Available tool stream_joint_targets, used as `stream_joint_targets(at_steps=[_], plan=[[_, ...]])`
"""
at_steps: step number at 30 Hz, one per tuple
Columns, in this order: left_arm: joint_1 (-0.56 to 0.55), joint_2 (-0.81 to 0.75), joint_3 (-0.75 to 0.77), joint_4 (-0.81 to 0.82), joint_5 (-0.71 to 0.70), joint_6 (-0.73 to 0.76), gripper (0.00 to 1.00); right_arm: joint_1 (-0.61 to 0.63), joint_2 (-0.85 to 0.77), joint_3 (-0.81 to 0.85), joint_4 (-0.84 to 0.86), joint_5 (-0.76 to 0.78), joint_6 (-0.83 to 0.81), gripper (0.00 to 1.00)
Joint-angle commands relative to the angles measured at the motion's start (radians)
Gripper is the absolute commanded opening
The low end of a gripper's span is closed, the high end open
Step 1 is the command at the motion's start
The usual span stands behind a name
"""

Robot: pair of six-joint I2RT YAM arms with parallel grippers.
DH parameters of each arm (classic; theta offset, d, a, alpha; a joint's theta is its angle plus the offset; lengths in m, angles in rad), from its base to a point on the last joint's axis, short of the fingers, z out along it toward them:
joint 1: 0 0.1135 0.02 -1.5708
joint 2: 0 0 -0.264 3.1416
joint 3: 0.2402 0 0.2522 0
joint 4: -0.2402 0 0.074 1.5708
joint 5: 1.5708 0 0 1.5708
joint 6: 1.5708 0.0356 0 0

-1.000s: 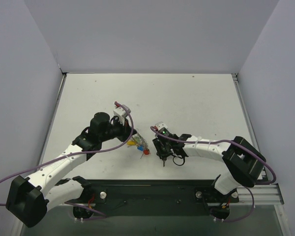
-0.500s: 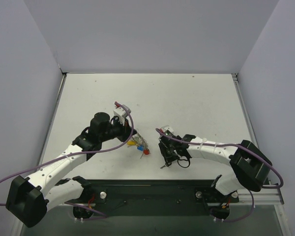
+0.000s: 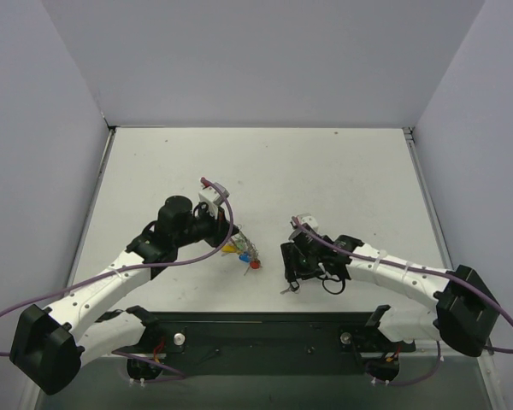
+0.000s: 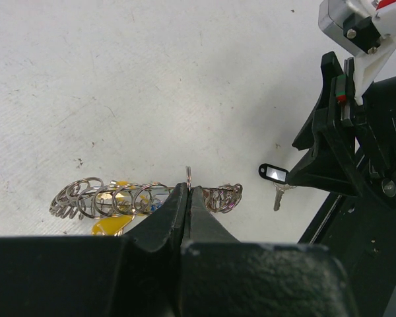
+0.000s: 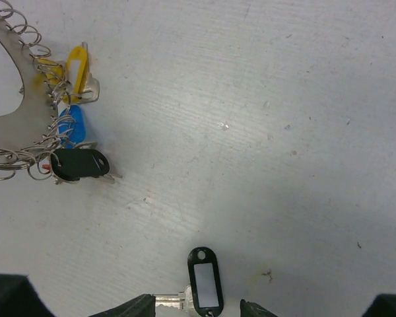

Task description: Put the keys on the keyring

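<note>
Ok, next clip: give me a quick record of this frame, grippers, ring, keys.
left gripper: shut on the keyring, pinching one loop
right gripper: open, fingers either side of the black-tagged key
on the ring: yellow key, blue key, black key, red key
black-tagged key: flat on the table, apart from the keyring
task state: black-tagged key not yet on the keyring

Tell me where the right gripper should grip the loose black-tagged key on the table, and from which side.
Pinch the black-tagged key across the narrow width of its plastic tag, coming straight down. It lies flat on the table, and the tag looks thicker than the thin silver blade. The open right gripper straddles it.
</note>
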Motion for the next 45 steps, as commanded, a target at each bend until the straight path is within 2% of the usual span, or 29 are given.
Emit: stream_joint_targets(at_steps=[1, 9, 16, 45], plan=[[-0.009, -0.025, 0.028, 0.051, -0.002, 0.006, 0.0, -0.027, -0.052, -0.06, -0.058, -0.057, 0.131, 0.5], [-0.014, -0.032, 0.021, 0.059, -0.002, 0.004, 0.0, -0.171, -0.179, -0.202, 0.034, -0.203, 0.211, 0.42], [-0.019, -0.036, 0.019, 0.054, -0.007, 0.004, 0.0, -0.217, -0.144, -0.288, 0.191, -0.347, 0.272, 0.34], [-0.022, -0.033, 0.024, 0.052, -0.013, 0.012, 0.0, -0.257, -0.06, -0.34, 0.267, -0.396, 0.281, 0.14]])
